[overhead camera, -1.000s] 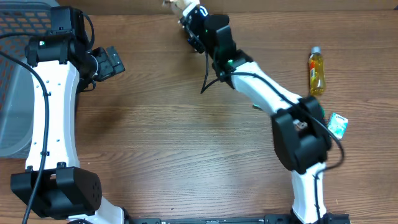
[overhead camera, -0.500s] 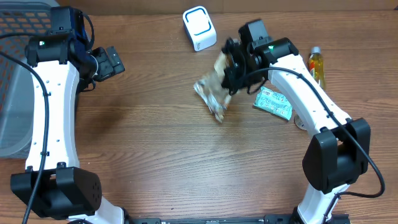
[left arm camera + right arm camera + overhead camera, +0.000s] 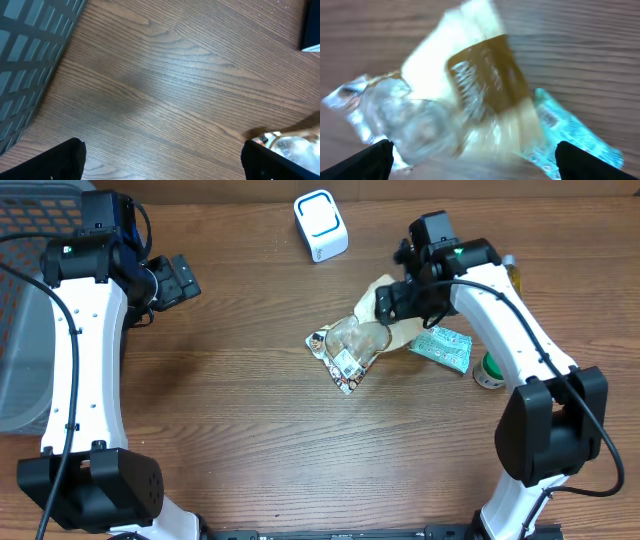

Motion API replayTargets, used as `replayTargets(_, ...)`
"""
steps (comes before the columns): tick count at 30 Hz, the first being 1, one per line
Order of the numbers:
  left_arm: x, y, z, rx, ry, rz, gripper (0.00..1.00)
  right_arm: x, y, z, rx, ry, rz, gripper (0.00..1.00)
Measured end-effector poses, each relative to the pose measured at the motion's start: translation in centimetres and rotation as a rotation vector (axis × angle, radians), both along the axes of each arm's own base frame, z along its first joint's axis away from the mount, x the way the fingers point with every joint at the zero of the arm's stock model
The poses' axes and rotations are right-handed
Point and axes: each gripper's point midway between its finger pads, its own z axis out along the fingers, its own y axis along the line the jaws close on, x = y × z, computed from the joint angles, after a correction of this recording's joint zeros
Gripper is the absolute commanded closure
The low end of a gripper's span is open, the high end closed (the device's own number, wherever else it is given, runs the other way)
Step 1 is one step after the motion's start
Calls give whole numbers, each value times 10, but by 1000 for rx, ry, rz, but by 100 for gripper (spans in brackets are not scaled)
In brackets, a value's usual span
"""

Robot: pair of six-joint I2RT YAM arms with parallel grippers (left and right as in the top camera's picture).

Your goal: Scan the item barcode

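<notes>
The clear snack packet (image 3: 350, 348) lies mid-frame, below the white scanner (image 3: 320, 224). My right gripper (image 3: 392, 302) hangs over its upper-right end, jaws wide, gripping nothing; my left gripper (image 3: 182, 280), upper left, gapes empty.

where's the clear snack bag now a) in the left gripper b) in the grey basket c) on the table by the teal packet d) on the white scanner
c: the clear snack bag lies on the table beside the teal packet.

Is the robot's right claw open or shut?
Open. The right gripper's fingertips sit far apart, not squeezing the snack bag.
</notes>
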Motion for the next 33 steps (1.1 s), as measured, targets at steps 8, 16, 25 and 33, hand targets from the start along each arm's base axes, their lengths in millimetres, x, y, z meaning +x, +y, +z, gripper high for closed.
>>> replayTargets(8, 0, 0, 0, 0, 0, 0, 1, 4, -10, 0, -21, -8, -84, 0)
replayTargets(16, 0, 0, 0, 0, 0, 0, 0, 5, -11, 0, -25, -10, -93, 0)
replayTargets(25, 0, 0, 0, 0, 0, 0, 0, 5, -11, 0, -24, -10, -98, 0)
replayTargets(33, 0, 0, 0, 0, 0, 0, 0, 5, -11, 0, -25, -10, -97, 0)
